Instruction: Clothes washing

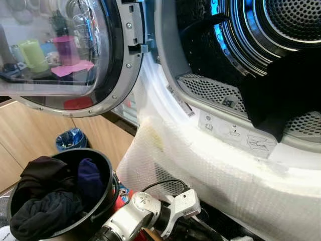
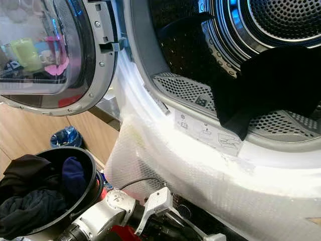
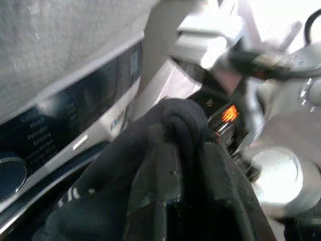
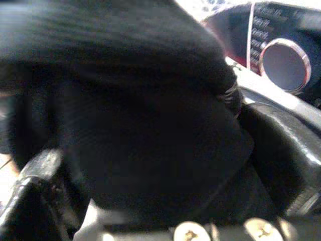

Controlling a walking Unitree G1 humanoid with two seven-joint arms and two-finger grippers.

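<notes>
In front of me, a black round basket (image 1: 108, 173) holds a heap of dark clothes (image 1: 47, 201). A black garment (image 1: 281, 95) lies draped over the washer drum's perforated rim (image 1: 210, 93).

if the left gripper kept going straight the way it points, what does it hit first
Likely my right arm, which lies ahead past the black garment that the left gripper holds. Depth is unclear in the blurred wrist view.
</notes>
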